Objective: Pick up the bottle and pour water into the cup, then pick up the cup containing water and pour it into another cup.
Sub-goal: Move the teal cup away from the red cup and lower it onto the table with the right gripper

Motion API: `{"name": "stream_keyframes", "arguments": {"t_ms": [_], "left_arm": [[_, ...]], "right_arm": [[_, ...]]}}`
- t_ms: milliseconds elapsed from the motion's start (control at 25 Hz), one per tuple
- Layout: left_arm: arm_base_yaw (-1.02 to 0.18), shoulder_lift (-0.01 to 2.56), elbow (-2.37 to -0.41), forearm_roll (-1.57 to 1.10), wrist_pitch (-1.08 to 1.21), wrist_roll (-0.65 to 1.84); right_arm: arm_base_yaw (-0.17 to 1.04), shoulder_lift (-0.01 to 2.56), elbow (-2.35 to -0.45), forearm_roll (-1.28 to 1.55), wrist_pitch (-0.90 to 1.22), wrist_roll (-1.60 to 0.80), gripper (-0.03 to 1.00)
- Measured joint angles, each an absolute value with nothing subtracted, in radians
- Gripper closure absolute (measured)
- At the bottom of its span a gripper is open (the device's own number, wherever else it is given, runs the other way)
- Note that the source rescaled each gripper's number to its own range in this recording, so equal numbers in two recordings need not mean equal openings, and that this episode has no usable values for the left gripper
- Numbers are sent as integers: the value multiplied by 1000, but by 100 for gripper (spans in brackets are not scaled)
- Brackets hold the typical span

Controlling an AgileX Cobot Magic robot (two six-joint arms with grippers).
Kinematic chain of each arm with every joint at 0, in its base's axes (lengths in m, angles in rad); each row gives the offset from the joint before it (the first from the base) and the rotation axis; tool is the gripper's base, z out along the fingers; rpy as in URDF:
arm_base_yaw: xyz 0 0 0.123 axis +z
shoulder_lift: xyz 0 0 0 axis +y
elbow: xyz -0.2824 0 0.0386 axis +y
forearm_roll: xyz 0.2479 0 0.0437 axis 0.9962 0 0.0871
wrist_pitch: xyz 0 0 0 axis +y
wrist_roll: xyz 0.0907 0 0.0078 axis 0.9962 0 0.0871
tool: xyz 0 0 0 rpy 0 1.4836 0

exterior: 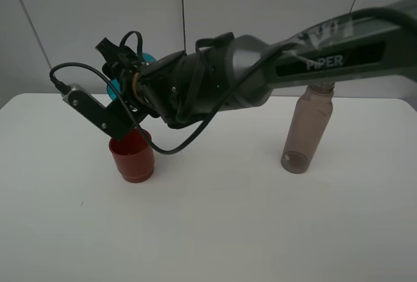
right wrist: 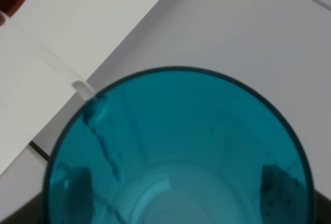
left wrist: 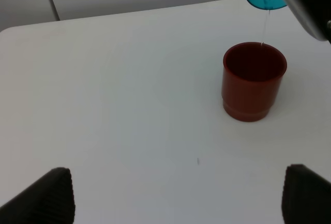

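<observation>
A robot lab bench: bare white table [exterior: 260, 230], plain white wall panels [exterior: 98, 8], "PIPER" arm [exterior: 339, 54].

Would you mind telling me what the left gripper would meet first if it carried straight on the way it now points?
Probably the bare table: nothing lies between the open fingers. The red cup sits off to one side, though depth is uncertain.

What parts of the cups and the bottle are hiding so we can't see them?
- Translucent teal plastic cup: exterior high view, mostly hidden behind the right gripper.
- Smoky grey-brown plastic bottle: exterior high view, neck covered by the arm.
- Dark red plastic cup: left wrist view, water level inside too dark to tell; right wrist view, cut off at the corner.
</observation>
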State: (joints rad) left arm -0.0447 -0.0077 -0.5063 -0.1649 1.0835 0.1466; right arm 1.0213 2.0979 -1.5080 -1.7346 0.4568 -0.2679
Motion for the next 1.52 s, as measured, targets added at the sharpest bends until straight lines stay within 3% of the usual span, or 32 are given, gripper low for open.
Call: {"name": "stream_keyframes", "arguments": {"t_ms": [800, 1080, 1520], "left_arm": [[-45, -8, -506, -165, 1083, 147], [-45, -8, -506, -165, 1083, 147], [-45, -8, -506, -165, 1083, 147]], "right_arm": [[1021, 2098, -1508, -1735, 449, -275, 88], [1021, 2098, -1508, -1735, 449, -34, 88], [1021, 2091, -1508, -1735, 449, 553, 88]]}}
